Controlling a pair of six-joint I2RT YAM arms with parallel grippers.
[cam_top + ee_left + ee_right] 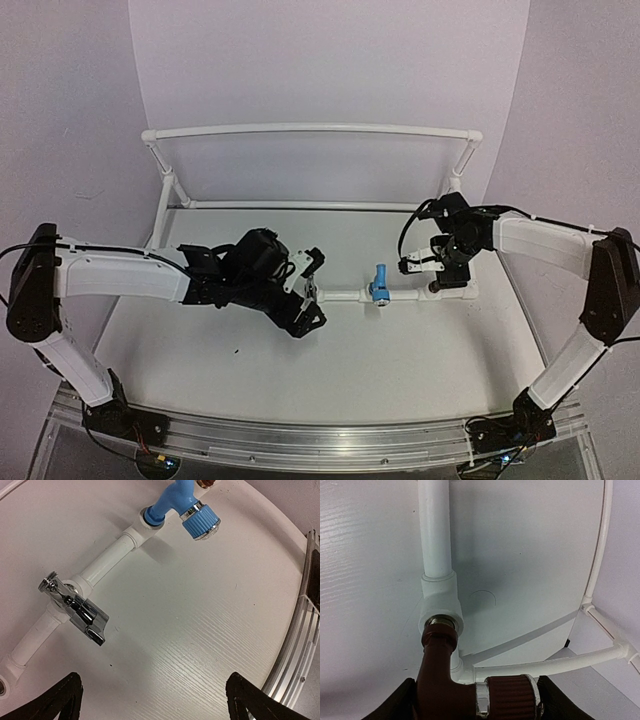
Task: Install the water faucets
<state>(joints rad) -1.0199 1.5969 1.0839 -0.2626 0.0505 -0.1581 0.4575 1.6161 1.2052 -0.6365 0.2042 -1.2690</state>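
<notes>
A dark red-brown faucet [445, 680] with a ribbed knob and silver ring sits between my right gripper's [475, 707] fingers, which are shut on it. Its threaded end meets a socket of the white pipe frame [437, 595]. In the top view this right gripper [437, 280] hangs over the pipe's right end. A light blue faucet [187, 507] [378, 286] stands in the middle socket. A grey metal faucet [75, 610] sits in the left socket. My left gripper [155, 700] [310, 292] is open and holds nothing; the grey faucet lies just beyond its fingertips.
The white pipe frame [310, 130] runs around the back and left of the white table, with a front rail [345, 296] carrying the sockets. An aluminium rail [300, 440] edges the near side, also seen as the metal edge [295, 650].
</notes>
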